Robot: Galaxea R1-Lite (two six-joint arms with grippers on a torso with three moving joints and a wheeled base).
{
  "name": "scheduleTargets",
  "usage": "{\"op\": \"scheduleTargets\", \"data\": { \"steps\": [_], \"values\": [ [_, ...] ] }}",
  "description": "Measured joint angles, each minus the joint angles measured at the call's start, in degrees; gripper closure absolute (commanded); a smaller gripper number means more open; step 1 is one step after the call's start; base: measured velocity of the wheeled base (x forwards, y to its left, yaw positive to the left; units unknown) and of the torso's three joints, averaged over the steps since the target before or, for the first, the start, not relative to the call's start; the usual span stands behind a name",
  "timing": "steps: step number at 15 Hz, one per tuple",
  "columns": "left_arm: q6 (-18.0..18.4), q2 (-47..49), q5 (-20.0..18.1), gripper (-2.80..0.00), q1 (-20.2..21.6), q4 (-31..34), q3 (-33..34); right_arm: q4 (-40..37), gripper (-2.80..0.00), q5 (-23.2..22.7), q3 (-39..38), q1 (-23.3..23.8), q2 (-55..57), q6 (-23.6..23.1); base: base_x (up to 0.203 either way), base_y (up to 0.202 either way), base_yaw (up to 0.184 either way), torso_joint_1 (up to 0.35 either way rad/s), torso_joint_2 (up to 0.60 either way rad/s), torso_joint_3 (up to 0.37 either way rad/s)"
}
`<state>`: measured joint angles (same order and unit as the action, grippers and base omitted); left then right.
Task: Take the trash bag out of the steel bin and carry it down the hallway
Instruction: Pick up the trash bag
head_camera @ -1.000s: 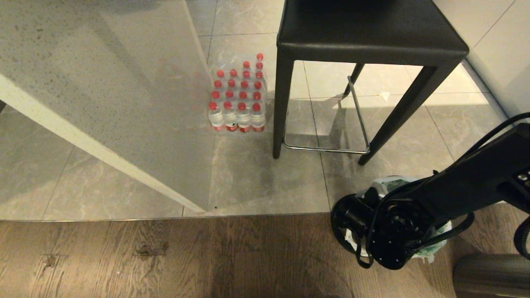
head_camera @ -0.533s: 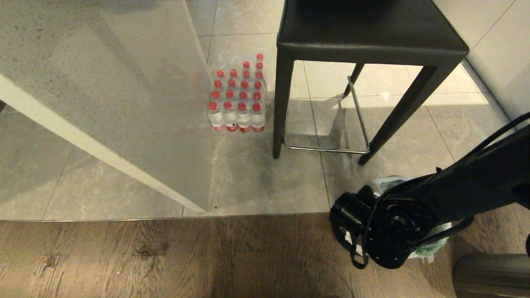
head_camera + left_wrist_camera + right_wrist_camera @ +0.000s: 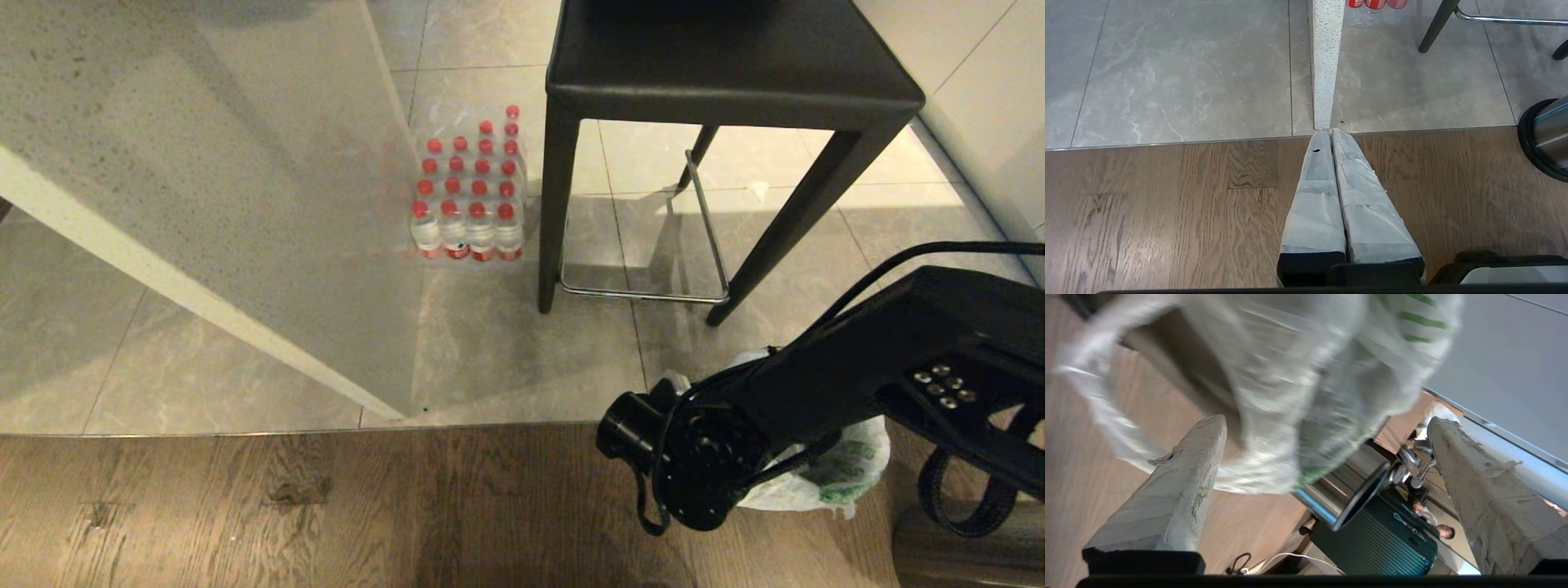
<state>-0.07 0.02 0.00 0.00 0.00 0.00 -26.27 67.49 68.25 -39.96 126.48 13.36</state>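
Nearest the robot, over the brown wood-plank floor (image 3: pixel 326 506), the right gripper (image 3: pixel 1327 457) stands with its two tape-wrapped fingers (image 3: pixel 1180 486) spread wide and nothing clamped between them. Just beyond the fingertips bulges the thin translucent white plastic trash bag (image 3: pixel 1298 388) with green printing, blurred in the right wrist view; whether a finger touches it cannot be told. Under the bag shows the small shiny steel bin (image 3: pixel 1331 498) with its black rim. From the head view the black right arm (image 3: pixel 816 392) crosses over the bag, which sits at the seam of wood and grey marble-look tile (image 3: pixel 531 359).

Off to the left, the left gripper (image 3: pixel 1333 134) hangs above the wood floor with its taped fingers pressed together, holding nothing.

Farther out stand a black square-seated stool (image 3: pixel 727 57), a shrink-wrapped pack of red-capped water bottles (image 3: pixel 469 188) and a speckled grey stone counter (image 3: pixel 163 147).
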Motion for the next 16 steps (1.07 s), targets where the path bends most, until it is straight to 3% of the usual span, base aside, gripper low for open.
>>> {"op": "scheduleTargets", "data": {
  "steps": [4,16],
  "values": [
    [0.00,0.00,0.00,0.00,0.00,0.00,0.00,0.62,-2.80,-0.08,1.43,0.16,3.46,-0.09,0.000,0.000,0.000,0.000,0.00,0.000],
    [0.00,0.00,0.00,0.00,0.00,0.00,0.00,0.54,-2.80,8.54,1.54,2.45,4.57,2.89,0.000,0.000,0.000,0.000,0.00,0.000]
  ]
}}
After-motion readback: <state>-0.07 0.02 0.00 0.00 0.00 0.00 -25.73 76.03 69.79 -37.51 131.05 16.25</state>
